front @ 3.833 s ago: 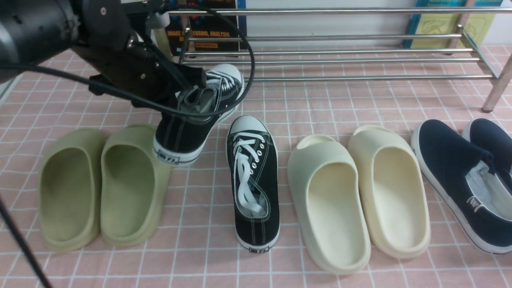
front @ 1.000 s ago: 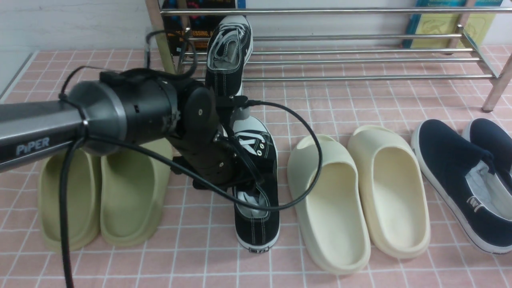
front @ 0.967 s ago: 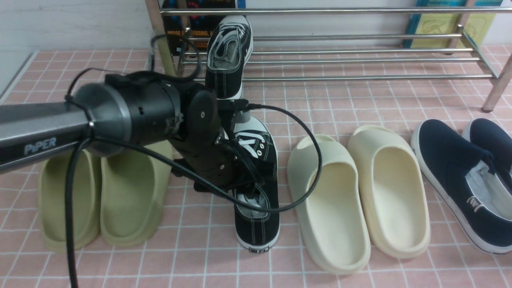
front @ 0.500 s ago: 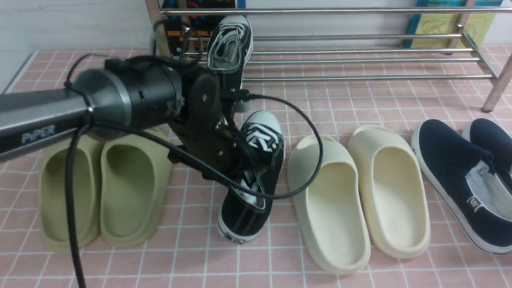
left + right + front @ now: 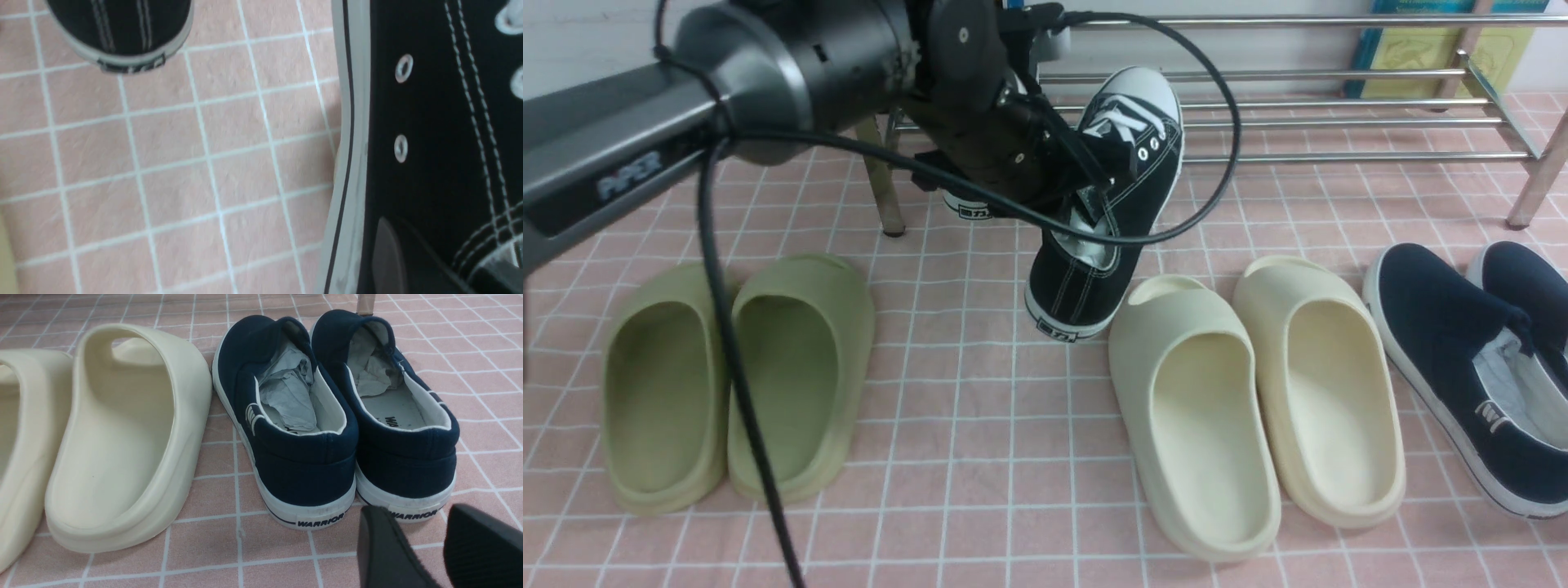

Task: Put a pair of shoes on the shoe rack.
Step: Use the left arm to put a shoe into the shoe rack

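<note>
My left gripper point(image 5: 1092, 196) is shut on the side wall of a black lace-up sneaker point(image 5: 1111, 204) and holds it tilted, white toe cap up toward the shoe rack point(image 5: 1298, 124), heel low. In the left wrist view the gripper point(image 5: 441, 265) has one finger point(image 5: 388, 253) on the outside of this sneaker point(image 5: 429, 134). The other black sneaker point(image 5: 968, 208) sits at the rack's left end, mostly hidden by my arm; its heel also shows in the left wrist view point(image 5: 122, 36). My right gripper point(image 5: 429, 543) is open and empty just in front of the navy shoes, by their heels.
Green slides point(image 5: 735, 376) lie on the pink tiled floor at left and cream slides point(image 5: 1258, 392) at centre right. Navy slip-on shoes point(image 5: 1478, 367) lie at far right, also in the right wrist view point(image 5: 310, 416). The rack's left leg point(image 5: 882, 188) stands by my arm.
My left gripper has lifted the second black sneaker off the floor and carried it up and right toward the rack. The first sneaker stays on the rack.
</note>
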